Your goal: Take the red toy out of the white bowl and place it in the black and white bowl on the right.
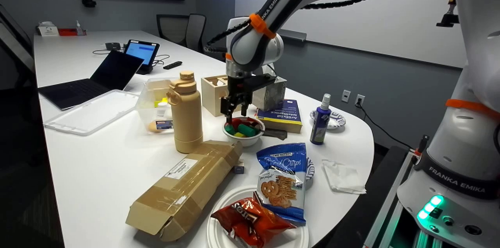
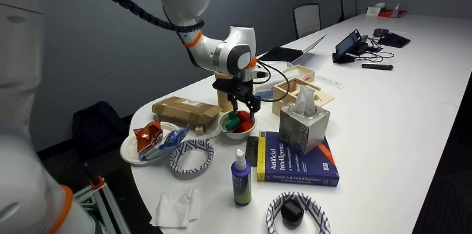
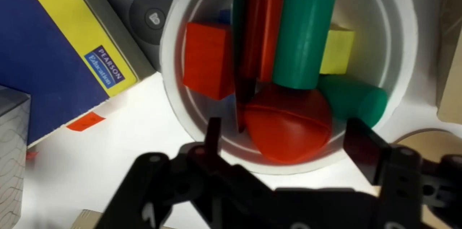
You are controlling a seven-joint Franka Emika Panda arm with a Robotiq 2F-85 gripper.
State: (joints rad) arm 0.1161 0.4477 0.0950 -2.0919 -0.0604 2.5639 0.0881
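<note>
The white bowl (image 1: 250,142) shows in both exterior views (image 2: 238,135) and the wrist view (image 3: 406,41). It holds several red, green and yellow pieces. A rounded red toy (image 3: 288,131) lies at the bowl's near edge in the wrist view; it also shows in an exterior view (image 2: 242,115). Other red pieces lie beside it. My gripper (image 3: 284,126) is open, pointing down over the bowl (image 2: 243,109), its fingers apart on either side of the rounded red toy. Contact cannot be told. Two patterned dark-and-white bowls stand on the table: one (image 2: 207,151), and one (image 2: 320,213) holding a black object.
A blue book (image 2: 298,164) with a tissue box (image 2: 304,129) and a remote (image 2: 252,149) lie beside the white bowl. A tan bottle (image 1: 186,119), cardboard package (image 1: 187,189), snack bags (image 1: 283,185), spray bottle (image 2: 241,182) and wooden box (image 1: 213,97) stand around.
</note>
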